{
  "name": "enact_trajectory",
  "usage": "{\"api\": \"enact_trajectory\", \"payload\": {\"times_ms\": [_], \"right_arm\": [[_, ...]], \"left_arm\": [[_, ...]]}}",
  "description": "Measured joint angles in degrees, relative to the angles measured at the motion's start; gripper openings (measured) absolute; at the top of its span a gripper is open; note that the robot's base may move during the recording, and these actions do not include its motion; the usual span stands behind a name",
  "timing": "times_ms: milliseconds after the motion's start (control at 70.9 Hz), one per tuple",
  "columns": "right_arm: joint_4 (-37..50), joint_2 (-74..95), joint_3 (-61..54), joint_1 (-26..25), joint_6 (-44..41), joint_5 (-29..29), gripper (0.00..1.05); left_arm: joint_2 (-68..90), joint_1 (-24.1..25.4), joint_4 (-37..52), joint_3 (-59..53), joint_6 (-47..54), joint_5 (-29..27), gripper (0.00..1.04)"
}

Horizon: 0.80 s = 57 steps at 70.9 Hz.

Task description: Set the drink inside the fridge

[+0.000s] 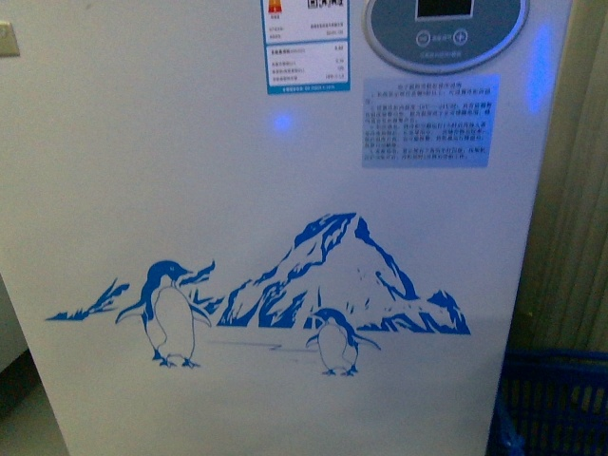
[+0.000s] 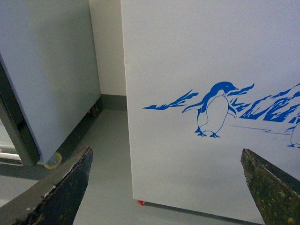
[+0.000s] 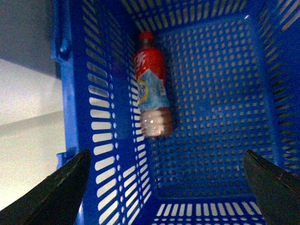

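Observation:
The fridge [image 1: 266, 171] fills the front view: a white front with a blue penguin-and-mountain decal and an oval grey display panel [image 1: 445, 33] at the top. Its white side and decal also show in the left wrist view, where the fridge [image 2: 197, 154] stands close ahead of my open left gripper [image 2: 166, 187], which holds nothing. The drink [image 3: 151, 86], a red-capped bottle with a red and light-blue label, lies on its side in a blue basket [image 3: 220, 154]. My right gripper [image 3: 166, 190] hangs open above the basket, apart from the bottle.
A corner of the blue basket [image 1: 556, 404] shows at the lower right of the front view, beside the fridge. A grey-white cabinet on castors [image 2: 51, 79] stands left of the fridge, with grey floor [image 2: 105, 154] between them. A curtain [image 1: 575, 218] hangs at the right.

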<state>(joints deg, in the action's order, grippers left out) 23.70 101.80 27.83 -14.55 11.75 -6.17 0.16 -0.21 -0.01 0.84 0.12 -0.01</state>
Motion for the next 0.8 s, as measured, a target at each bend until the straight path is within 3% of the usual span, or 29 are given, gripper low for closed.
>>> {"api": "enact_trajectory", "payload": {"times_ms": [113,268,804], "right_arm": [[3.6,18.6,8.4,-0.9,0.1,-2.9,0.97],[4.4,30.7,15.9,-1.2,0.0,-4.3,0.97],[2.7,54.5,37.6,1.0,4.6,-8.3,0.97]], "left_arm": [[0.0,0.0,0.0,0.0,0.0,0.0,0.97],[0.0,0.0,0.0,0.0,0.0,0.0,0.97],[0.0,0.0,0.0,0.0,0.0,0.0,0.97]]}}
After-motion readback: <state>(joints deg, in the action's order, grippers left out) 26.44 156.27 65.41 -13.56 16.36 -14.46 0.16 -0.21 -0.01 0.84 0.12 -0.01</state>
